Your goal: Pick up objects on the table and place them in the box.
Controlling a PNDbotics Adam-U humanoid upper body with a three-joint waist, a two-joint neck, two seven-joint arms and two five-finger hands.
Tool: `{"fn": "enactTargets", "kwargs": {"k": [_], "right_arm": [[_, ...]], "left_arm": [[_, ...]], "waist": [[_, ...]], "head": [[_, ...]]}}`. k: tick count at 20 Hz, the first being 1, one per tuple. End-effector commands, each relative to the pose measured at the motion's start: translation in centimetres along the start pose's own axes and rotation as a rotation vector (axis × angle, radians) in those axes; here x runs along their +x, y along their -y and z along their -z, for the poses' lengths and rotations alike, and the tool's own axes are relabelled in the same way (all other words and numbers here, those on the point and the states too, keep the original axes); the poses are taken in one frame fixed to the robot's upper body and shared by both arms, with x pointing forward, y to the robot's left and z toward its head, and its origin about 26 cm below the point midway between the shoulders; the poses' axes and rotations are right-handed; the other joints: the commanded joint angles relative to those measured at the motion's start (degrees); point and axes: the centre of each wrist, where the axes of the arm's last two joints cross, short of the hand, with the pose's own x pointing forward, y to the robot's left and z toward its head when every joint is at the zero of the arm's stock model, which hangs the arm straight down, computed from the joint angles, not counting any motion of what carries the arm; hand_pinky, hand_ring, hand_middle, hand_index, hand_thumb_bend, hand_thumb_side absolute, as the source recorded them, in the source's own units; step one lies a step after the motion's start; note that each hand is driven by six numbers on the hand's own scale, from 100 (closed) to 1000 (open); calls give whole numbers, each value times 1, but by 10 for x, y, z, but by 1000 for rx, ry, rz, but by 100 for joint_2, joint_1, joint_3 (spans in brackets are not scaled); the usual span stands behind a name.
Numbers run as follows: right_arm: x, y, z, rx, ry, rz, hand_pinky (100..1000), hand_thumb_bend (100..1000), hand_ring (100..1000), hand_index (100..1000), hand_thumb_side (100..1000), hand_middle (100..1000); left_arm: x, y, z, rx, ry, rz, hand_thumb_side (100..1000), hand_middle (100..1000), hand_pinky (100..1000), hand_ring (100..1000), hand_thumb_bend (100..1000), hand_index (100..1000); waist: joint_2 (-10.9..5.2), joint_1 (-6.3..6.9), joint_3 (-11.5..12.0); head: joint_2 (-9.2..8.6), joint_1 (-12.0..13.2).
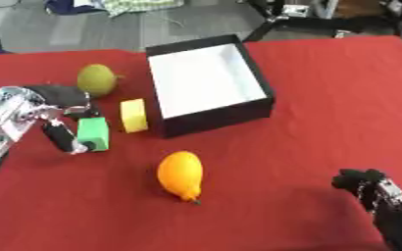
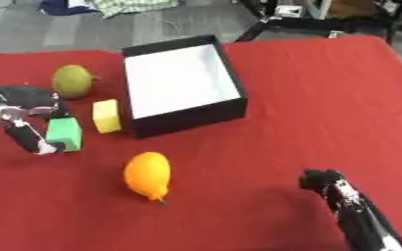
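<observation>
A black box point(image 1: 214, 119) with a white inside stands open at the table's middle back. A green block point(image 1: 94, 133) lies left of it, and my left hand point(image 1: 41, 105) has its thumb against the block's left side and its fingers point(image 1: 77, 109) curled over its far edge. A yellow block point(image 1: 134, 115) sits between the green block and the box. A green round fruit point(image 1: 96, 79) rests behind my left hand. Nearer to me, an orange lemon-shaped fruit point(image 1: 180, 175) lies on the cloth. My right hand point(image 1: 365, 183) rests at the lower right, fingers relaxed and holding nothing.
A red cloth point(image 1: 324, 98) covers the table. Beyond its far edge are a grey floor, dark frame legs point(image 1: 273, 22) and some cloth.
</observation>
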Motion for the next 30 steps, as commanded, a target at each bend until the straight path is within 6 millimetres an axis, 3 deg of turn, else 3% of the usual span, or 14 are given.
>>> {"fn": "enactTargets", "kwargs": {"k": [1, 7, 11, 15, 19, 24, 30], "right_arm": [[3, 4, -1, -3, 8, -12, 1000, 100, 805, 796, 1000, 710], [2, 4, -2, -3, 1, -13, 1000, 100, 805, 796, 1000, 710], [1, 3, -3, 5, -6, -11, 1000, 100, 805, 796, 1000, 710], [0, 2, -3, 12, -5, -6, 1000, 100, 805, 796, 1000, 709], [0, 0, -1, 24, -1, 3, 1000, 100, 805, 796, 1000, 709], [0, -3, 1, 48, 9, 16, 1000, 100, 805, 796, 1000, 709], [0, -6, 3, 73, 4, 23, 1000, 100, 805, 796, 1000, 709]], "left_arm": [[-10, -32, -28, 134, -25, -2, 312, 456, 734, 533, 172, 650], [-2, -92, -70, 366, -11, 20, 270, 455, 737, 530, 161, 653], [11, -127, -73, 486, 17, 53, 267, 462, 738, 537, 192, 664], [31, -146, -40, 501, 60, 69, 292, 469, 735, 543, 204, 671], [49, -147, 10, 467, 66, 60, 319, 481, 732, 550, 213, 684], [57, -121, 73, 391, -21, 22, 373, 499, 731, 556, 219, 702], [62, -91, 114, 398, -104, -50, 435, 536, 733, 565, 206, 741]], "waist": [[-156, 55, 1], [-181, 49, 31], [-206, 33, 34], [-220, 9, -26], [-232, -29, -120], [-228, -84, -248], [-207, -108, -320]], "head": [[-11, -8], [-11, -10], [-11, 35], [-11, 86], [-11, 173], [-11, 285], [-11, 316]]}}
